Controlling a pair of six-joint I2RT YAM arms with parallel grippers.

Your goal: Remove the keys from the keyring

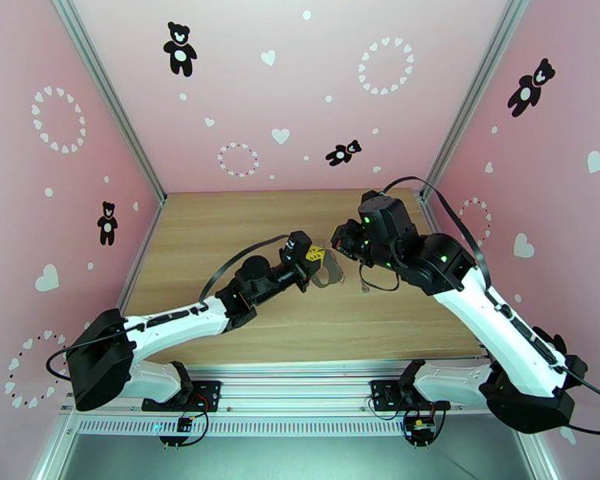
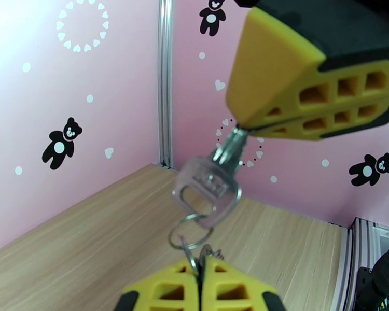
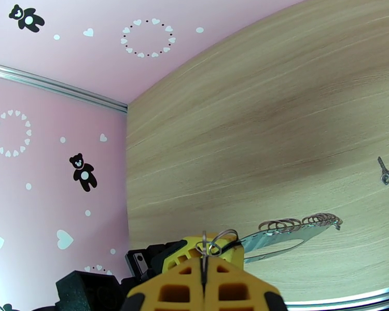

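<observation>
Pink walls [image 1: 244, 66] printed with black bears and white hearts close round a pale, wood-grained table [image 1: 212, 234]; over its middle the two arms meet nose to nose. By my reckoning the job is half done; a loose key [image 3: 385, 173], tiny, thin-stemmed and round-headed, lies alone on the boards at the right edge of the right wrist view, well apart from everything else. The second key [image 2: 209, 183] is not yet off; the right gripper [image 3: 205, 265] has its yellow, ribbed fingers pinched tight on the stem, and the flat silvery head hangs below with a slot through it. A small wire split ring [image 2: 191, 231] runs through that slot; the left gripper [image 2: 200, 266] is clamped on the keyring itself. The keyring [image 3: 280, 239] hangs beside the meeting fingers, a flat metal oval with coiled wire along its top; how it joins the small ring I cannot quite make out. What remains is working the ring out of the slot.
</observation>
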